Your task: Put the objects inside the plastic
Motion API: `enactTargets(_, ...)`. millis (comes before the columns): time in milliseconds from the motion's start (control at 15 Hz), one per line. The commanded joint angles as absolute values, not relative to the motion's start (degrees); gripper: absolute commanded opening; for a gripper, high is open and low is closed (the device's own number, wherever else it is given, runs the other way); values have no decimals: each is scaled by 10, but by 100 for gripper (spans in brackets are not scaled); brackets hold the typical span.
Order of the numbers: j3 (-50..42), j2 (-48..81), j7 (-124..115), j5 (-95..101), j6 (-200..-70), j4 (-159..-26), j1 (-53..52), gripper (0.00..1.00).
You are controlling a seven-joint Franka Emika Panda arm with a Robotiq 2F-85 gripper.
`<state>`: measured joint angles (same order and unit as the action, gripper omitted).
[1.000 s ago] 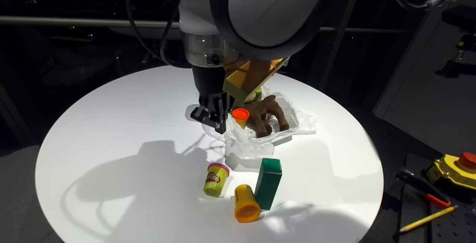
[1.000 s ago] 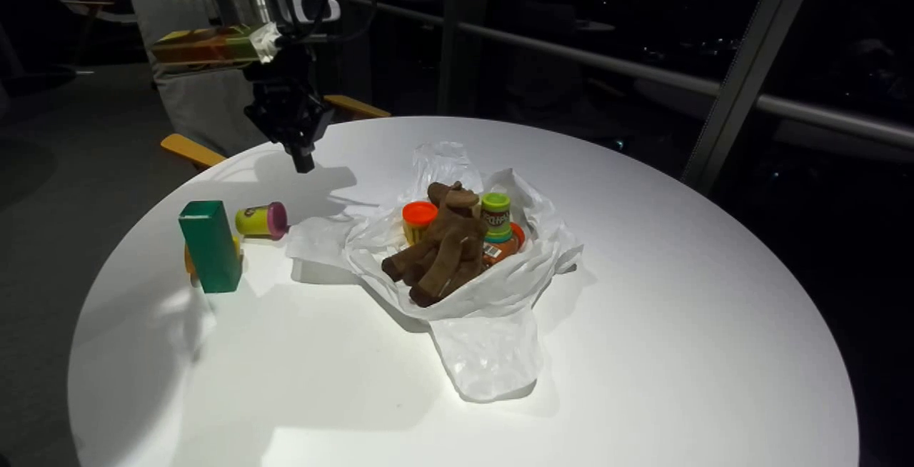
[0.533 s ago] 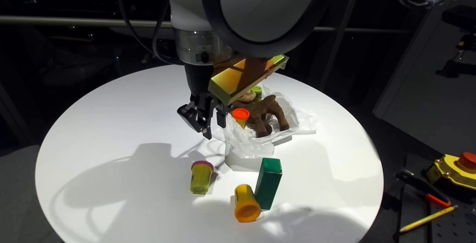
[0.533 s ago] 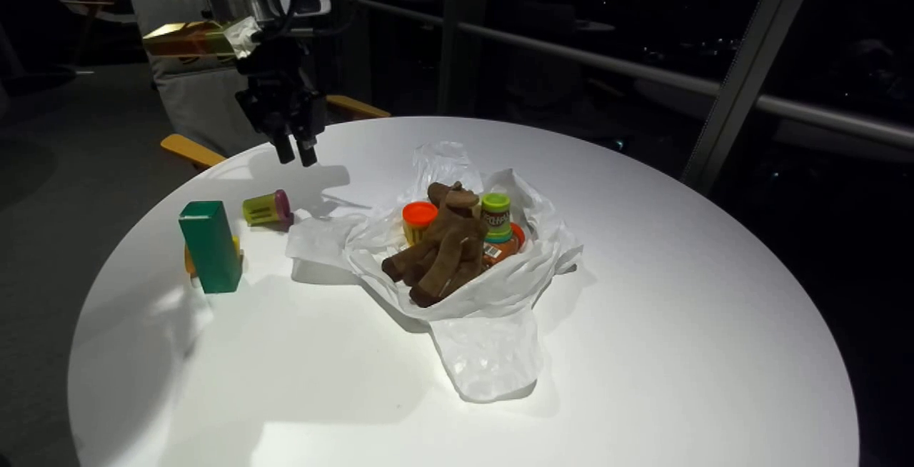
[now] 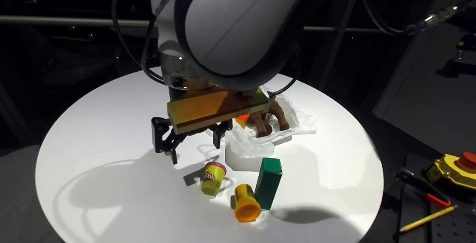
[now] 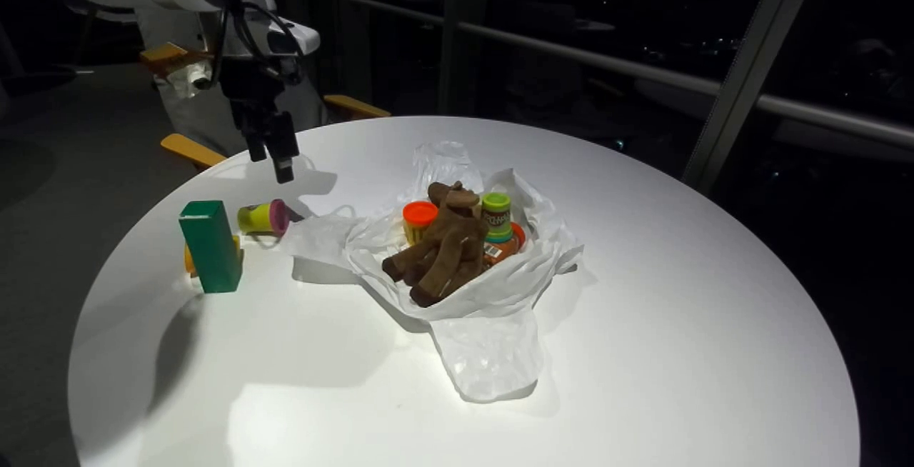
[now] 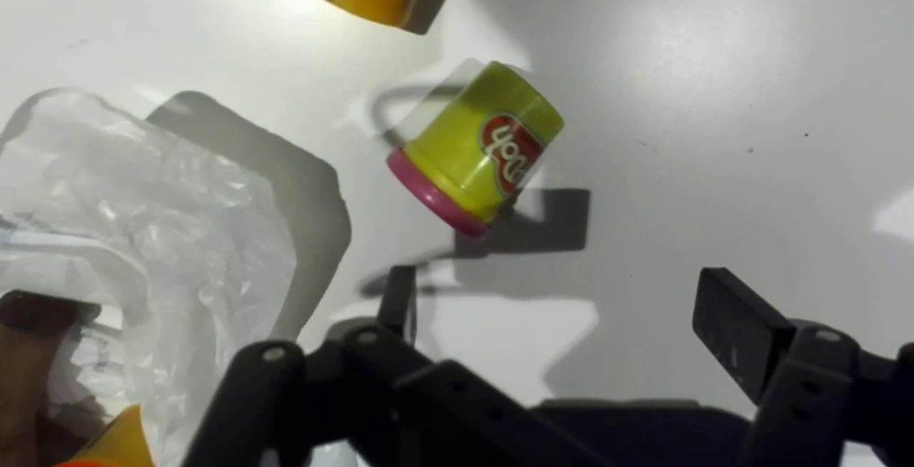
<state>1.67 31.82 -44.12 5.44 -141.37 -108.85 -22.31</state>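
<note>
The magenta-lidded Play-Doh tub (image 5: 210, 185) lies on its side on the bench (image 6: 678, 310), its lid end nearer the claw (image 7: 564, 317) in the wrist view. The claw is released: its jaws stand wide apart, bench surface showing between them, and it hangs above the bench, near that tub and apart from it. Close by, an orange-yellow piece (image 5: 243, 198) lies on its side, right by an upright green box (image 5: 268, 183); whether those two touch, I cannot tell. The plastic bag (image 6: 485, 360) is spread open on the bench, its flaps splayed outward, one reaching just beside the magenta-lidded Play-Doh tub, which lies outside it. In the bag sit a brown plush animal (image 6: 450, 253), a tub with an orange-red lid (image 6: 420, 223), a lime-lidded tub (image 6: 496, 217) and an orange-brown item (image 6: 502, 249), partly hidden, with a barcode label. Above the jaws, an orange-yellow block (image 5: 204, 109) is mounted on the arm (image 5: 238, 23); in an exterior view, a pencil (image 5: 428, 219) and a red-buttoned yellow box (image 5: 452, 170) lie past the bench's edge.
</note>
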Motion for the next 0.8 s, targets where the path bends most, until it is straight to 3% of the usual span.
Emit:
enactTargets(0, 23, 349, -474, -5, -1467, -1068, -203, 100)
enactTargets(733, 14, 338, -516, -50, -1471, -1093, -223, 100)
